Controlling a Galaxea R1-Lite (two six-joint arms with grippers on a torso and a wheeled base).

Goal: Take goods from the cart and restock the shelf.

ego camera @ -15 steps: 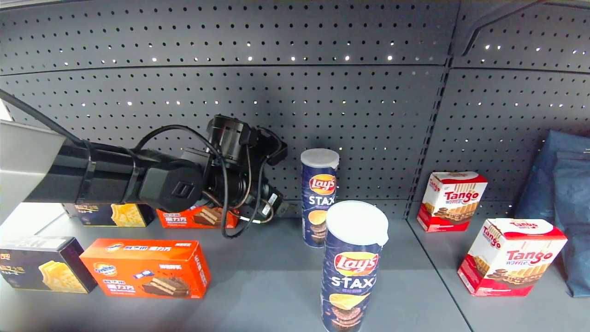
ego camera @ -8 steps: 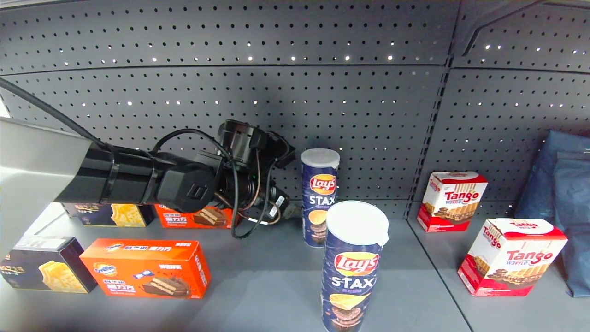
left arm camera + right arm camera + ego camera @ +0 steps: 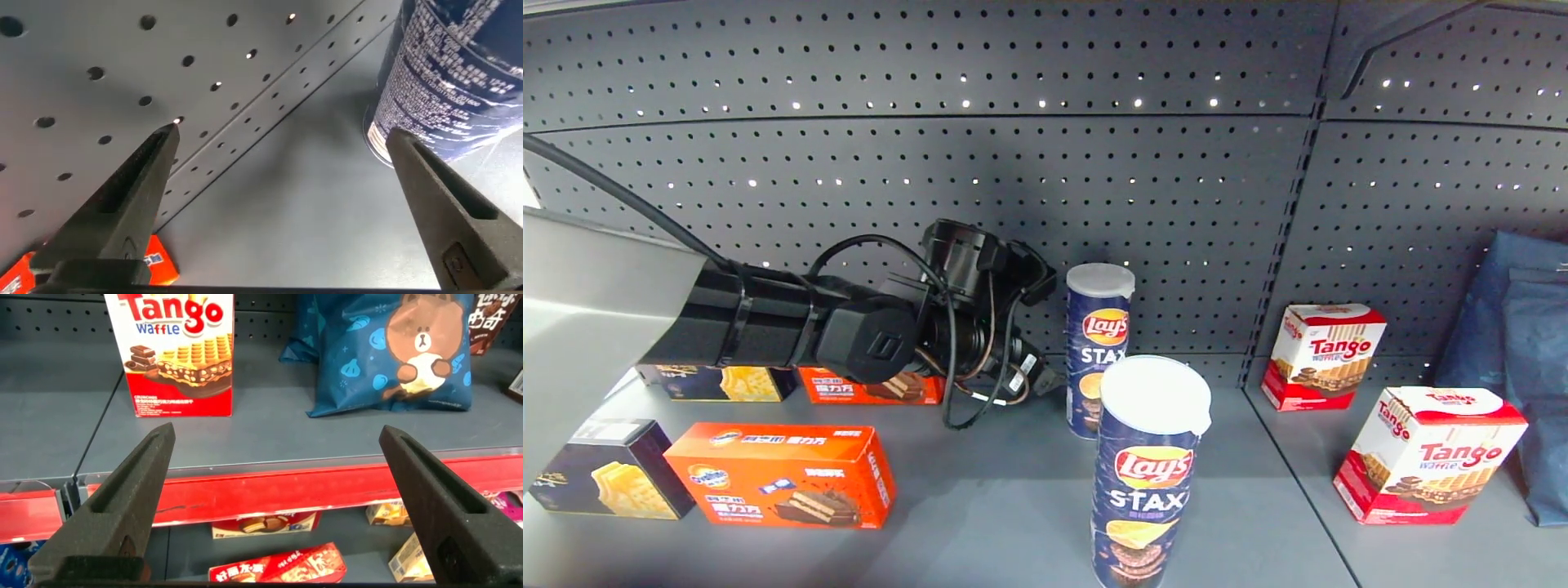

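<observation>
Two tall blue chip cans stand on the grey shelf [image 3: 980, 498]: a front can [image 3: 1147, 474] and a rear can [image 3: 1098, 351] near the pegboard wall. My left arm lies across the shelf from the left, and its gripper [image 3: 1042, 378] is just left of the rear can. In the left wrist view the left gripper [image 3: 282, 131] is open with nothing between its fingers, and one fingertip [image 3: 400, 147] is at the lower side of the rear can [image 3: 458, 73]. My right gripper [image 3: 278, 431] is open and empty in front of another shelf.
Orange boxes [image 3: 780, 478] and dark boxes [image 3: 605, 469] lie at the shelf's left. Red-and-white waffle boxes [image 3: 1425, 453] and blue bags [image 3: 1531, 359] fill the right bay. The right wrist view shows a waffle box [image 3: 176, 351], a blue bear bag [image 3: 392, 351] and a red shelf edge [image 3: 270, 498].
My left arm has moved right along the back of the shelf up to the rear can. The rear can has shifted slightly to the right.
</observation>
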